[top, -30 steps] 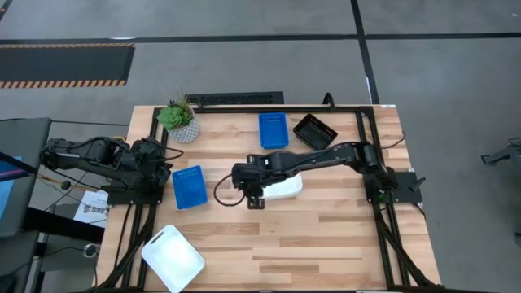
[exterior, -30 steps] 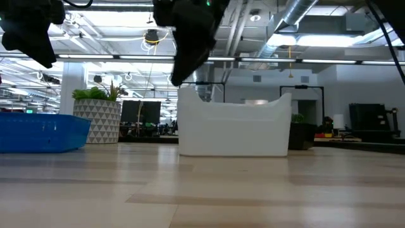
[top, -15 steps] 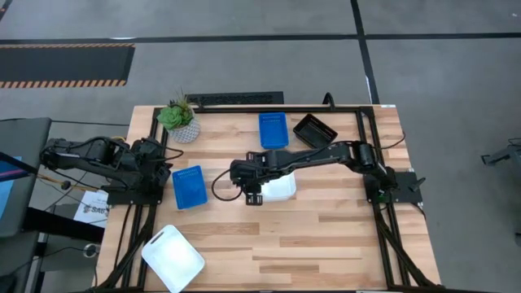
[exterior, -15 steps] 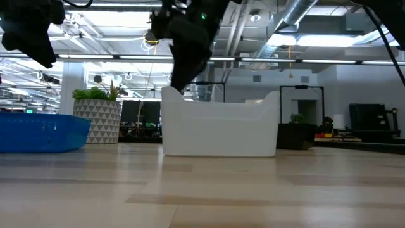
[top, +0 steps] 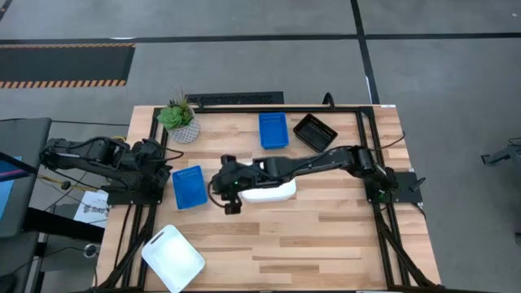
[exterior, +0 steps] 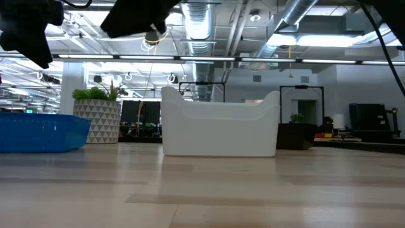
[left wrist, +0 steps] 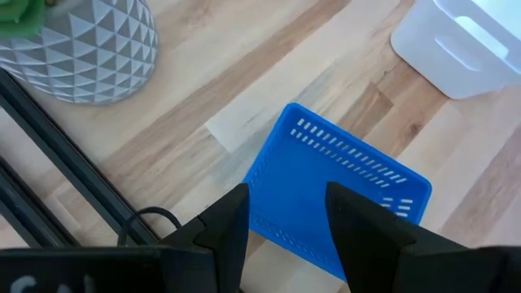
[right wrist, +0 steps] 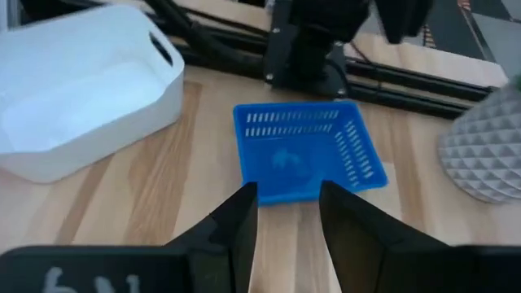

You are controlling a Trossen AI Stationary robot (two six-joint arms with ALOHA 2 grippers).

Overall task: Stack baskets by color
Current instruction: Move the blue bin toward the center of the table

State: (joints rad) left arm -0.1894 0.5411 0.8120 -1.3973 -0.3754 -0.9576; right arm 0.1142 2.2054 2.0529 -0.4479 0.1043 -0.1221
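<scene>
A white basket stands on the table's middle, partly under my right arm; in the low view the white basket rests flat on its base. My right gripper hangs open just left of it and above the table, touching nothing; its fingers point toward a blue basket. That blue basket lies at the left. My left gripper waits open above the blue basket's left side. A second blue basket and a black basket sit at the far edge. Another white basket lies near left.
A green plant in a white patterned pot stands at the far left corner. Black frame rails run along the table's sides. Bare wood lies across the near right part of the table.
My right gripper first went toward the table's left edge with the white basket, which slid a little left along the table. Then the gripper came away from the basket's left end, rose, tipped up toward level and went farther left. The basket stays upright.
</scene>
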